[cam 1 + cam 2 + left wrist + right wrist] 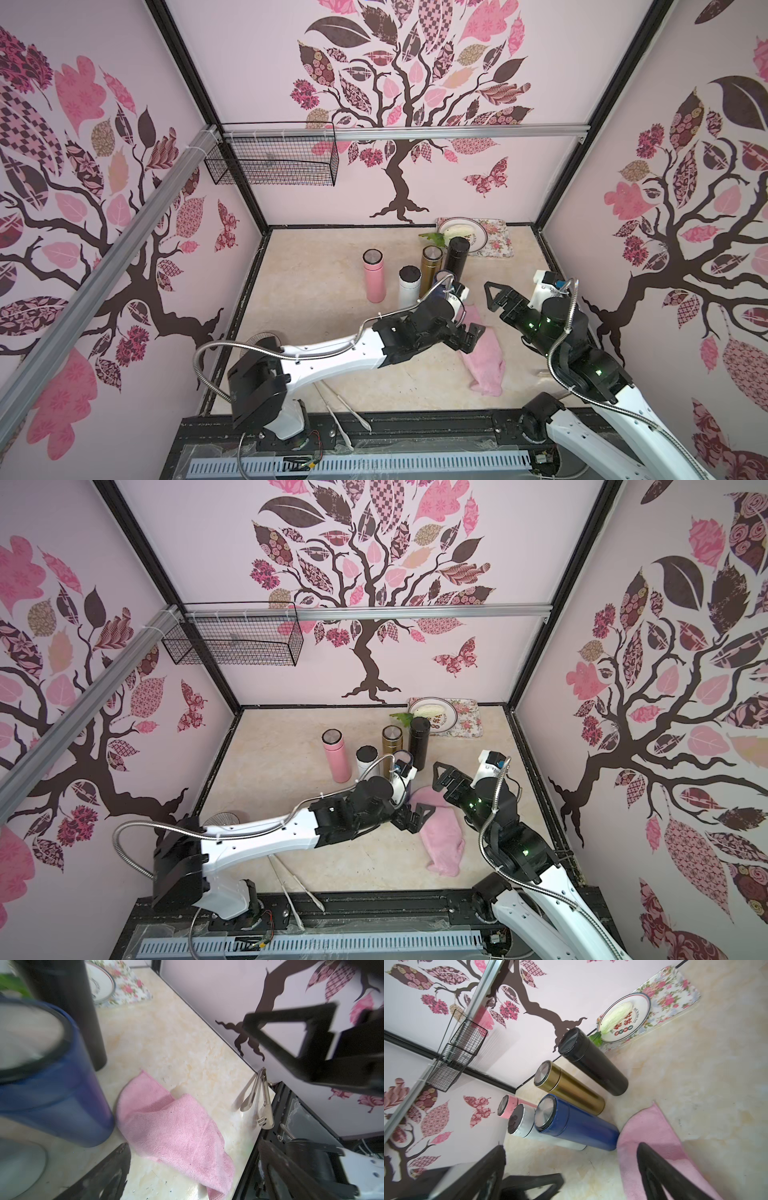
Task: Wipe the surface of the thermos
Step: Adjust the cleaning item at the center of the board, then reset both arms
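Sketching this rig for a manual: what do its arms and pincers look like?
The left arm and right arm have white links, black joints and silver flexible conduits. Green lights dot the right one. The left pincer and right pincer are black triangular open frames.

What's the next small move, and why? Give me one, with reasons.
Probably lower the left gripper onto the pink cloth and close on it. It and the right gripper are open and empty; the cloth lies loose on the table under the left jaws, beside the blue thermos.
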Robot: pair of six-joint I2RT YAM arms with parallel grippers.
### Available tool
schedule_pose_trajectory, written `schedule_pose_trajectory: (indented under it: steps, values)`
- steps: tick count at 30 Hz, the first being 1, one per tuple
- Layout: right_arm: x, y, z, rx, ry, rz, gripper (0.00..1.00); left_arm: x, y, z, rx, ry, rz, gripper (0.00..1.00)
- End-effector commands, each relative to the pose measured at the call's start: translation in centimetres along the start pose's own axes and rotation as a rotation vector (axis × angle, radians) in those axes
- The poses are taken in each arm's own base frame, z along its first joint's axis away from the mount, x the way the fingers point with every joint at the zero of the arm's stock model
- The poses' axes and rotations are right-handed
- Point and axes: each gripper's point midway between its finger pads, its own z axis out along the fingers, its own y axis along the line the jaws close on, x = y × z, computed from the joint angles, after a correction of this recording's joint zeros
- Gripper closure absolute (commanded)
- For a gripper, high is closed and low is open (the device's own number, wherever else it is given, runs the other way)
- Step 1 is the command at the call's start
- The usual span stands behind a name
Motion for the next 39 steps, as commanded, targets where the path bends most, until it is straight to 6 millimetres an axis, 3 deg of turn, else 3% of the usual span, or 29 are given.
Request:
schedule_pose_trajectory:
  steps: [1,4,8,11,15,18,22,26,29,32,35,36,39]
  values:
    - [0.5,-2.9,1.3,0.151,-0.005,-0.130,0.00,-3.2,3.0,-5.3,-0.166,-0.124,0.018,0.02]
    - [2.4,-4.4,3.1,0.203,0.054,-0.208,0.00,-3.8,7.4,-10.8,-0.378,-0.198,0.003,0.02]
    - [2.8,-5.5,4.4,0.215,0.033,-0.254,0.00,-3.9,13.3,-17.9,-0.623,-0.292,-0.052,0.02]
    - [2.9,-7.5,5.9,0.178,0.056,-0.167,0.00,-3.2,17.9,-22.5,-0.746,-0.384,-0.126,0.02]
    - [2.1,-12.1,7.4,0.071,0.073,0.099,0.00,-2.2,22.6,-26.2,-0.890,-0.487,-0.140,0.02]
    - [1.1,-14.3,7.9,0.137,0.055,0.081,0.00,-1.6,26.2,-27.6,-1.030,-0.499,-0.152,0.02]
    - [0.2,-16.1,8.9,0.217,0.018,0.031,0.00,-0.7,31.2,-26.5,-1.090,-0.491,-0.166,0.02]
    - [-0.5,-16.4,9.2,0.222,-0.028,0.012,0.00,0.2,33.6,-25.1,-1.153,-0.516,-0.024,0.02]
    - [-1.0,-17.0,8.8,0.252,-0.076,-0.034,0.00,1.6,35.6,-24.8,-1.266,-0.496,0.074,0.02]
    - [-1.5,-17.5,8.0,0.260,-0.155,-0.085,0.00,4.3,39.5,-24.4,-1.352,-0.408,0.061,0.02]
    - [-1.8,-17.4,7.4,0.219,-0.262,-0.107,0.00,6.7,42.5,-23.8,-1.330,-0.445,0.016,0.02]
    - [-1.8,-17.6,7.2,0.228,-0.290,-0.138,0.00,6.7,43.1,-24.0,-1.340,-0.495,0.022,0.02]
    - [-2.1,-18.0,7.3,0.277,-0.297,-0.216,0.00,6.8,43.9,-21.4,-1.233,-0.445,0.055,0.02]
